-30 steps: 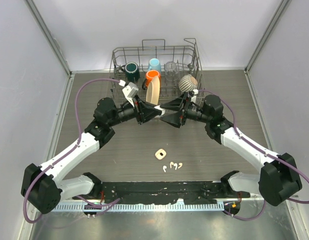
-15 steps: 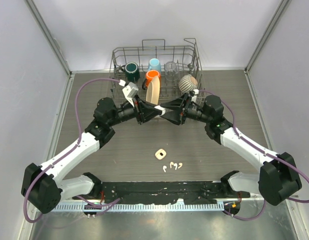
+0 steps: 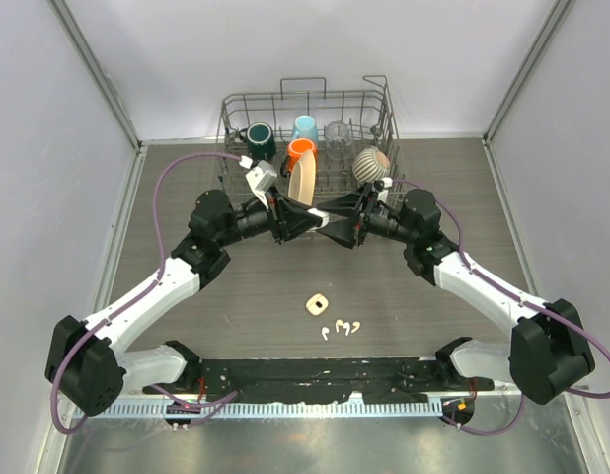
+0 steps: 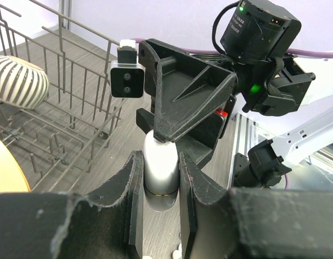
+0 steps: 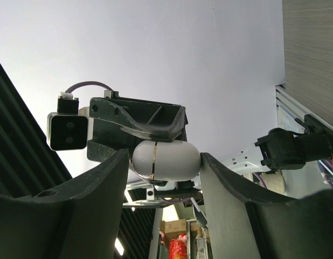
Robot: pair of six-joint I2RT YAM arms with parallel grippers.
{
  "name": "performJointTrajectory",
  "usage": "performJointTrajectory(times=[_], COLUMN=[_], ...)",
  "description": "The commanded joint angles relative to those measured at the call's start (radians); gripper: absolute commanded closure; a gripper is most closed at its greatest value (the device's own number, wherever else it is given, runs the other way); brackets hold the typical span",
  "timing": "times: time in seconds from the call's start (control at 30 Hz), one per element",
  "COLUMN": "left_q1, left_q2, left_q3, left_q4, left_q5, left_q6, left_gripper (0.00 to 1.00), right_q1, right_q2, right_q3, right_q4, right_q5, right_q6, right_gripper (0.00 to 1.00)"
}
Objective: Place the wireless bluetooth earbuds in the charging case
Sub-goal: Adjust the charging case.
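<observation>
The left gripper [image 3: 313, 223] is clamped on the white, egg-shaped charging case [image 4: 160, 175], held in the air just short of the dish rack [image 3: 307, 99] at twelve o'clock. The right gripper [image 5: 164, 162] has its fingers either side of the same case, but I can't tell whether they press on it. The case looks light, hard and glossy, so probably slippery, and is best held by its flanks, clear of the seam. The earbuds [image 3: 342, 326] lie on the table at six o'clock. They are tiny, so pinch them by the stems. I can read no writing.

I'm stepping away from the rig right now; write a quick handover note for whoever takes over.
Left gripper: shut on the white charging case, held above the table.
Right gripper: jaws around the same case; firm grip unclear.
The earbuds lie loose on the table toward its near edge.
Done: case picked up; it looks closed. Left: open it, insert the earbuds.
</observation>
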Motion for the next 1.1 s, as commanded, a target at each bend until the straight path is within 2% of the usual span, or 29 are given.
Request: performJointTrajectory(times=[0.0, 0.07, 0.13, 0.23, 0.27, 0.37, 0.4, 0.47, 0.5, 0.6, 0.73, 0.87, 0.97, 1.07], left_q1=[-0.003, -0.004, -0.003, -0.003, -0.003, -0.003, -0.003, -0.003, -0.003, -0.003, -0.004, -0.003, -0.004, -0.007], left_q2=[0.009, 0.007, 0.007, 0.007, 0.006, 0.006, 0.004, -0.004, -0.008, -0.03, -0.066, -0.105, -0.115, -0.108], left_q3=[0.042, 0.043, 0.042, 0.042, 0.042, 0.037, 0.033, 0.022, 0.017, -0.009, -0.094, -0.226, -0.253, -0.254], left_q4=[0.041, 0.036, 0.038, 0.033, 0.031, 0.028, 0.028, 0.039, 0.044, 0.064, 0.155, 0.404, 0.418, 0.47], left_q5=[0.023, 0.021, 0.018, 0.018, 0.015, -0.005, -0.014, -0.032, -0.038, -0.055, -0.081, -0.103, -0.136, -0.101], left_q6=[-0.002, -0.001, -0.001, -0.005, -0.005, -0.016, -0.02, -0.034, -0.037, -0.054, -0.071, -0.086, -0.079, -0.047], left_gripper=[1.0, 1.0, 1.0, 1.0, 0.99, 0.93, 0.83, 0.73, 0.56, 0.4, 0.39, 0.39, 0.39, 0.41], right_q1=[0.007, 0.008, 0.007, 0.008, 0.008, 0.008, 0.008, 0.008, 0.008, 0.008, 0.008, 0.008, 0.008, 0.008], right_q2=[0.0, 0.002, -0.003, -0.006, -0.004, -0.009, -0.011, -0.018, -0.021, -0.021, -0.009, 0.008, 0.014, 0.016], right_q3=[0.002, 0.0, -0.006, -0.012, -0.015, -0.024, -0.03, -0.043, -0.053, -0.064, -0.075, -0.089, -0.09, -0.095], right_q4=[0.078, 0.084, 0.087, 0.106, 0.112, 0.124, 0.127, 0.142, 0.158, 0.172, 0.227, 0.293, 0.305, 0.304], right_q5=[-0.02, -0.019, -0.011, -0.01, -0.008, -0.002, 0.006, 0.021, 0.033, 0.046, 0.05, 0.05, 0.047, 0.046], right_q6=[0.007, 0.01, 0.011, 0.013, 0.019, 0.022, 0.022, 0.031, 0.043, 0.057, 0.095, 0.132, 0.14, 0.142], right_gripper=[0.39, 0.4, 0.46, 0.69, 0.83, 0.99, 0.99, 0.99, 0.99, 0.99, 0.99, 0.99, 0.99, 0.99])
